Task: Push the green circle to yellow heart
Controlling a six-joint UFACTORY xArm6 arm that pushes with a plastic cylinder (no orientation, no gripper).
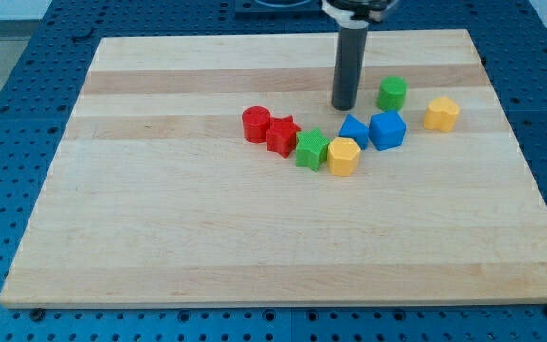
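Resting left of green circle [392,93], my tip [343,105], no writing visible

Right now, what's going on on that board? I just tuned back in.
My tip rests on the wooden board, just to the view's left of the green circle, close but apparently not touching. The yellow heart lies to the view's right of the circle and slightly lower, with a gap between them. The other blocks sit clustered below my tip, toward the view's bottom.
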